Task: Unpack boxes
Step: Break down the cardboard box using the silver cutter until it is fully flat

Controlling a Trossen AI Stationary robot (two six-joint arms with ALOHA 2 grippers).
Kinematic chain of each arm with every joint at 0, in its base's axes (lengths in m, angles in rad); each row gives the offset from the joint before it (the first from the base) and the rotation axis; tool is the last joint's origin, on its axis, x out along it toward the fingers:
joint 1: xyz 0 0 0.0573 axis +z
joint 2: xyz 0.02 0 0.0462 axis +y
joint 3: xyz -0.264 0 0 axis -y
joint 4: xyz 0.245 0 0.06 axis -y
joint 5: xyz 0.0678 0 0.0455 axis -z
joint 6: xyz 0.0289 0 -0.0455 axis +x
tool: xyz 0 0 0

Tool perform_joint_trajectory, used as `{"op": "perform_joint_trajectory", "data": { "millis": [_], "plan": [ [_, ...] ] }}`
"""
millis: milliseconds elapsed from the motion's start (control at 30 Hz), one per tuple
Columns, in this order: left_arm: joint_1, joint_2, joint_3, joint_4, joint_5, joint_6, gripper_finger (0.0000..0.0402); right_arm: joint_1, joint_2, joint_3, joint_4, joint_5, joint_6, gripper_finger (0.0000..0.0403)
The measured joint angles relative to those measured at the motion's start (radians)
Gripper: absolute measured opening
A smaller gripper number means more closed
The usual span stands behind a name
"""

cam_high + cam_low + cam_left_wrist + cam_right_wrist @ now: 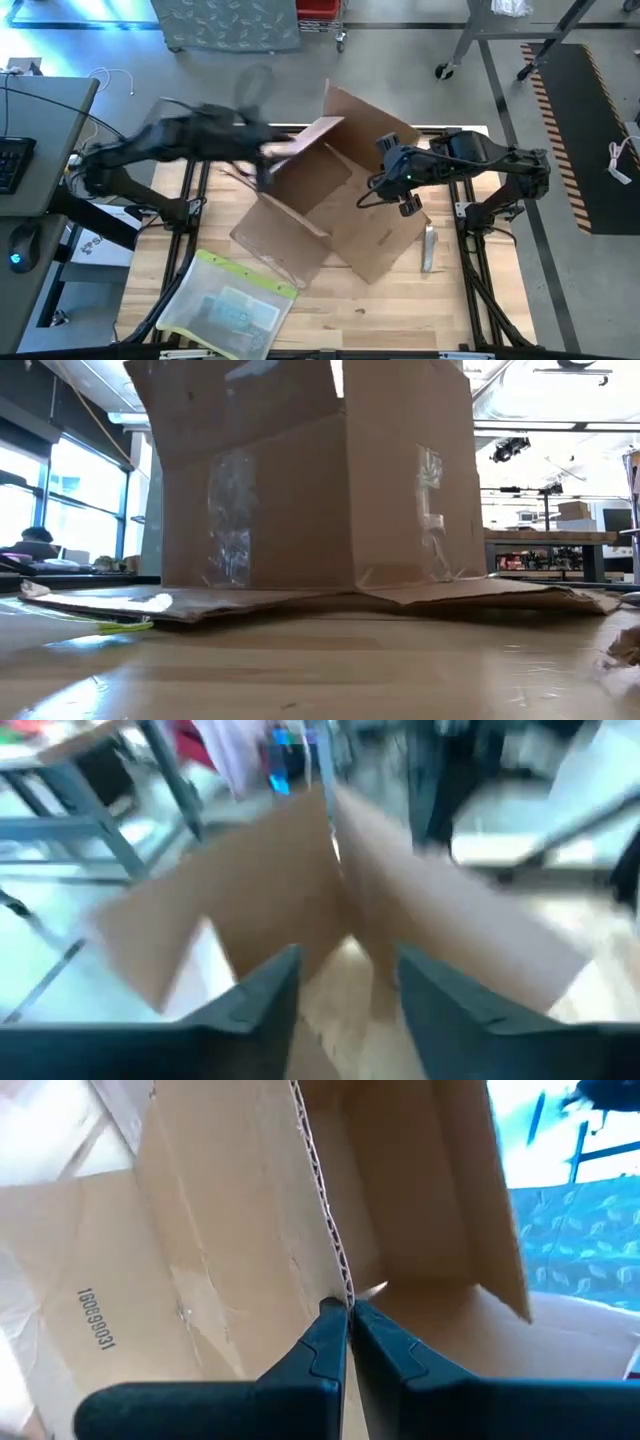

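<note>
The brown cardboard box (320,200) stands open on the wooden table (400,310), some flaps splayed out flat around it and others raised. It fills the low view (320,490), where clear tape strips show on its near wall. My right gripper (408,205) is at the box's right wall, shut on it (347,1308). My left gripper (262,165) is blurred at the box's far left corner. In the left wrist view it is open (345,1010), with a box corner (340,890) ahead between its fingers. I cannot tell whether it touches the box. My right gripper pinches the upper corrugated edge (340,1275) of the box's right wall between its two fingers. The fingers come from above, pointing down into the box. The box stays upright on the table.
A flat clear sleeve with a yellow edge (230,305) lies on the table at the near left. A small silvery item (428,248) lies to the right of the box. A desk with a keyboard and mouse (20,170) stands beyond the table's left edge.
</note>
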Motion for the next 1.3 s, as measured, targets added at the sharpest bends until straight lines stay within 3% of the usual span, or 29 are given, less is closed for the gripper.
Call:
{"op": "perform_joint_trajectory", "data": {
  "millis": [100,200,433,567,767,867,967,1100,1167,1300],
  "plan": [
    [-0.009,0.072,-0.014,-0.006,-0.009,0.064,0.0205,0.008,-0.004,0.0,0.022,0.001,0.001,0.0],
    [-0.015,0.112,-0.005,0.008,-0.096,0.127,0.0227,0.014,-0.002,0.0,0.026,-0.004,0.006,0.0],
    [-0.017,0.25,-0.015,-0.093,-0.471,0.243,0.0232,0.014,-0.002,0.0,0.024,-0.011,0.011,0.0],
    [-0.003,0.258,-0.003,-0.113,-0.478,0.212,0.0232,0.014,-0.002,0.0,0.016,-0.016,0.025,0.0],
    [0.035,0.266,-0.005,-0.227,-0.568,0.131,0.0232,0.014,-0.002,0.001,-0.011,-0.027,0.062,0.0],
    [0.078,0.264,-0.005,-0.304,-0.517,0.066,0.0229,0.019,-0.002,0.001,-0.036,-0.035,0.064,0.0],
    [0.133,0.274,-0.011,-0.351,-0.387,0.007,0.0199,0.026,-0.002,0.001,-0.037,-0.026,0.071,0.0],
    [0.202,0.264,-0.002,-0.353,-0.311,0.044,0.009,0.045,-0.002,0.002,-0.037,0.044,0.078,0.0],
    [0.222,0.272,0.021,-0.365,-0.305,0.081,0.0029,0.062,-0.002,0.002,-0.031,0.148,0.086,0.0],
    [0.221,0.269,0.163,-0.405,-0.376,0.133,0.0012,0.096,-0.005,0.023,0.008,0.447,0.132,0.0]
  ]
}}
